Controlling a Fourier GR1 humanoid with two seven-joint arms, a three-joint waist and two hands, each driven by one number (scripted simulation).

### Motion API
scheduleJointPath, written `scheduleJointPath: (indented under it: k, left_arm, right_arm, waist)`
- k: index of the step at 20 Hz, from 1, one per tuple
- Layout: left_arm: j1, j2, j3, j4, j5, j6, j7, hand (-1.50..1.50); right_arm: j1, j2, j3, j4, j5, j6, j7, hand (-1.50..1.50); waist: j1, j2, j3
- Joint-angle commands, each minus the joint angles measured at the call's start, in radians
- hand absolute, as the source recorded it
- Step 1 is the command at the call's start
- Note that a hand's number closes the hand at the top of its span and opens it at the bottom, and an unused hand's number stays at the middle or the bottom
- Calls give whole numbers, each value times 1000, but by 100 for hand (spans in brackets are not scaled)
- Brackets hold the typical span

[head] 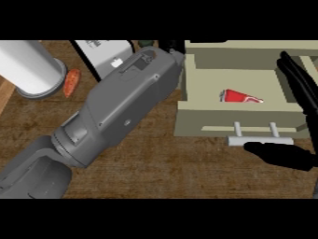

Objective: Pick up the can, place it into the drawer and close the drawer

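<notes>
One can (240, 97) (red), one drawer (238, 122)

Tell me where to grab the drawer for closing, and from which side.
Take the handle, the pale horizontal bar standing off the drawer front on two posts. Come from the front, the view's lower side: the bar juts toward the robot, and the right hand is already beside its right end. The can lies inside.

a wooden desk (161, 163) carries a white cylinder (20, 65), an orange item, maybe a carrot (71, 81), and a beige drawer unit (240, 119).
</notes>
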Motion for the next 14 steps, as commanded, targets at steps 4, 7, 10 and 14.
scheduleJointPath:
  k: [4, 7, 10, 14]
  left_arm:
    - [36, 48, -18, -71, -45, 15, 59, -150]
    - [50, 77, 0, -70, -59, 16, 68, -150]
    - [66, 128, -13, -130, -70, 6, 116, -150]
    - [101, 154, -7, -196, -97, 59, 141, -150]
  right_arm:
    - [-196, -36, 106, 313, 217, -95, -36, -150]
    - [-193, -61, 110, 450, 261, -181, -139, -150]
    - [-279, -36, 169, 574, 375, -222, -78, -150]
    - [-309, -10, 152, 754, 423, -352, -100, -150]
  waist:
    - [22, -4, 0]
    - [4, 0, 1]
    - [21, -3, 0]
    - [10, -4, 1]
